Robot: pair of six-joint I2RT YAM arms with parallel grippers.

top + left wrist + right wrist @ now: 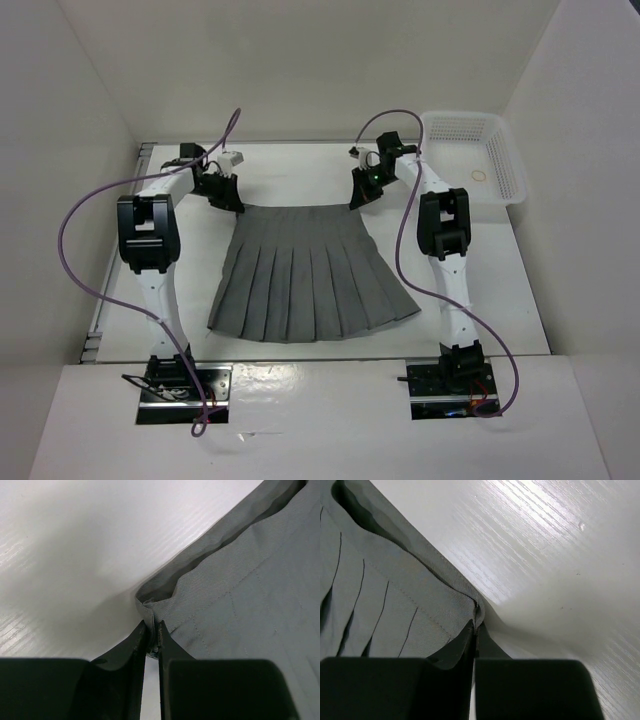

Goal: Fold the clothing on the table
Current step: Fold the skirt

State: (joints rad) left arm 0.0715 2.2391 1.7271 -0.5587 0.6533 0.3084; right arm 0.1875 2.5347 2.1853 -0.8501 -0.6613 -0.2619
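As left tool [151,632] and right tool [476,625] pinch it, clothing [305,280] lies spread.

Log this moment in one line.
left gripper: shut on pleated skirt waistband corner | right gripper: shut on opposite corner | skirt: unfolded on table

A grey pleated skirt [305,275] is lying flat in the middle of the table [490,290], its waistband facing the far edge and its hem fanning toward the near edge. The left tool [226,197] is sitting at the waistband's left end, the right tool [361,193] at its right end. A white basket [512,165] is standing in the far right corner.
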